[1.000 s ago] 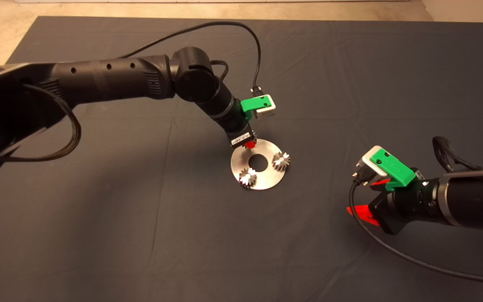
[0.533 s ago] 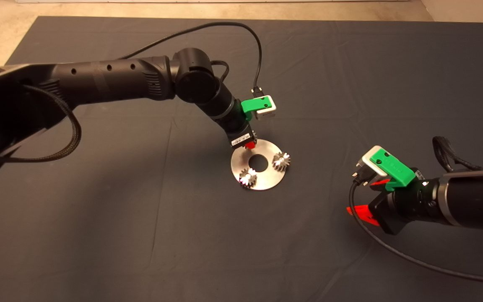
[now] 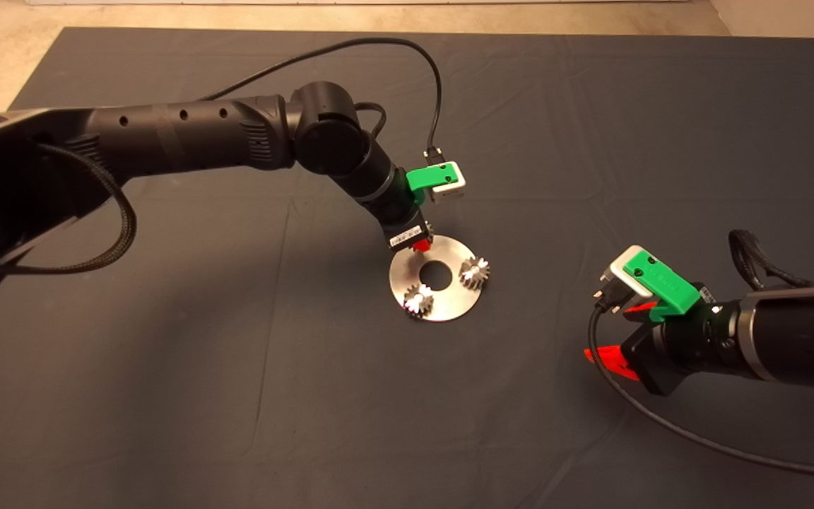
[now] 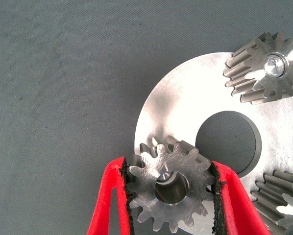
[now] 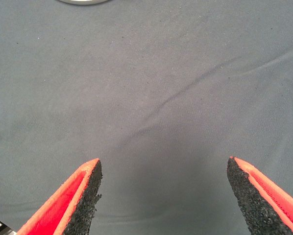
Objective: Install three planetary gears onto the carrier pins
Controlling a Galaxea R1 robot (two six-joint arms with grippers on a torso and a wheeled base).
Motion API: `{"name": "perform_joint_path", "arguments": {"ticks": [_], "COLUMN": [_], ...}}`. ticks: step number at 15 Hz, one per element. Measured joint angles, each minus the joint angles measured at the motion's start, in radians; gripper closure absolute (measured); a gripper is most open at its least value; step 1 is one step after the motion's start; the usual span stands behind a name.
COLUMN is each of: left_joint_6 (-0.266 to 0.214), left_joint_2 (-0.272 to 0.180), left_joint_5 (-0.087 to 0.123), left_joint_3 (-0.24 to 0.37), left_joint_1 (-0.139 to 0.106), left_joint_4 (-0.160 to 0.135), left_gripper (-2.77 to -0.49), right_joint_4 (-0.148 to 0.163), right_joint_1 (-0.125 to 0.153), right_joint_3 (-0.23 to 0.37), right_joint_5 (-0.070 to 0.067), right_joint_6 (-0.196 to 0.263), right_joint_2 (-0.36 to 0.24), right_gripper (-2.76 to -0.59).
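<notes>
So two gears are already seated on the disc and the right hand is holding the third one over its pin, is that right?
Not quite: it is the left hand holding the third gear over the disc, as the left wrist view shows. The right hand is open over bare mat. Two gears are seated.
</notes>
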Motion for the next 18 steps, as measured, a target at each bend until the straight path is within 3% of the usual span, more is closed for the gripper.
{"name": "perform_joint_path", "arguments": {"ticks": [10,18], "left_joint_6": [0.0,0.0], "left_joint_2": [0.0,0.0], "left_joint_5": [0.001,0.002], "left_joint_3": [0.002,0.004], "left_joint_1": [0.011,0.016], "left_joint_4": [-0.001,-0.001], "left_gripper": [-1.06,-1.07], "right_joint_4": [0.0,0.0], "right_joint_1": [0.0,0.0], "right_joint_3": [0.0,0.0], "right_joint_5": [0.0,0.0], "right_joint_6": [0.0,0.0], "right_joint_2": [0.0,0.0], "right_gripper": [-1.89,-1.89]}}
